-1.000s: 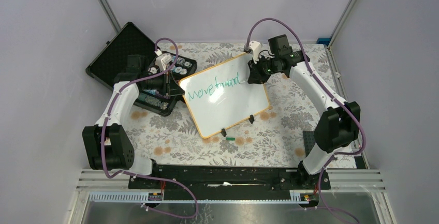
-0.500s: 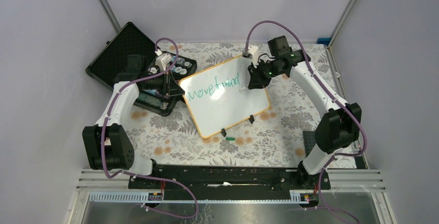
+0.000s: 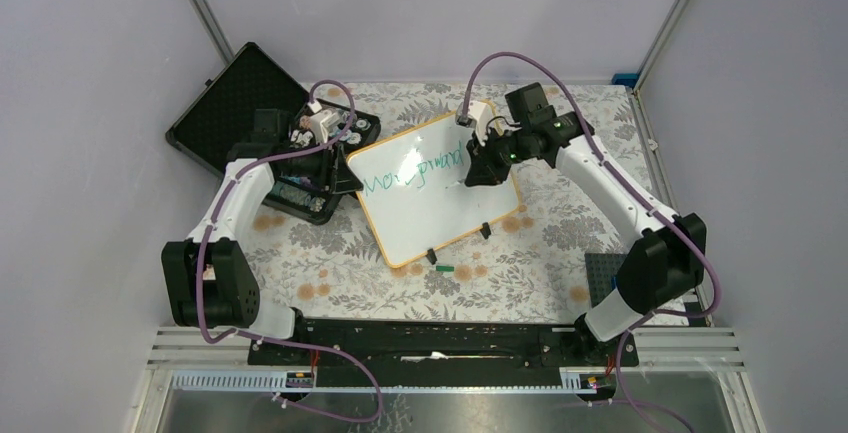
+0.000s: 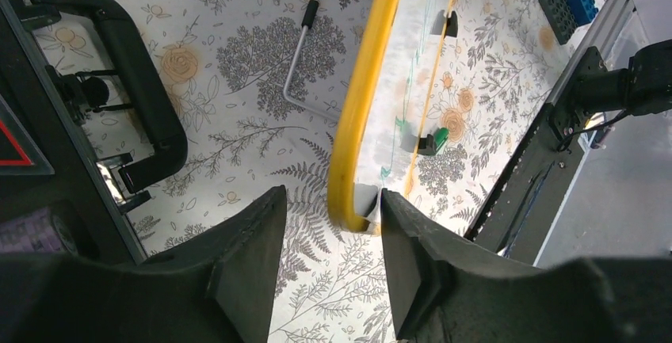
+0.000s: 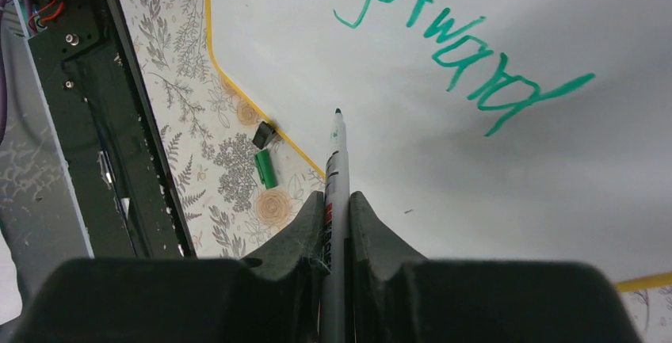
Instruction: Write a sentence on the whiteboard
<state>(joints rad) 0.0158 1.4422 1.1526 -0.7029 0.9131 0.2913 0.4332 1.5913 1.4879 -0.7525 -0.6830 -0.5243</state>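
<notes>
Right fingers point(image 5: 295, 242) clamp the marker point(image 5: 336, 161), tip poised under the sentence point(image 5: 463, 54) for its second line, while left fingers point(image 4: 252, 257), parted, straddle the whiteboard point(image 3: 430, 218) corner, not gripping it.

The left gripper point(image 4: 331, 200) stands with fingers spread either side of the yellow-rimmed whiteboard point(image 4: 369, 66), near its corner, apparently not touching it, above the floral tablecloth point(image 4: 238, 145).

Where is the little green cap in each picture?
Top external: green cap lower middle, just outside the whiteboard's near edge.
Left wrist: right of centre, beyond the yellow rim.
Right wrist: left of centre.
Shared landmark: the black clip foot beside it.
</notes>
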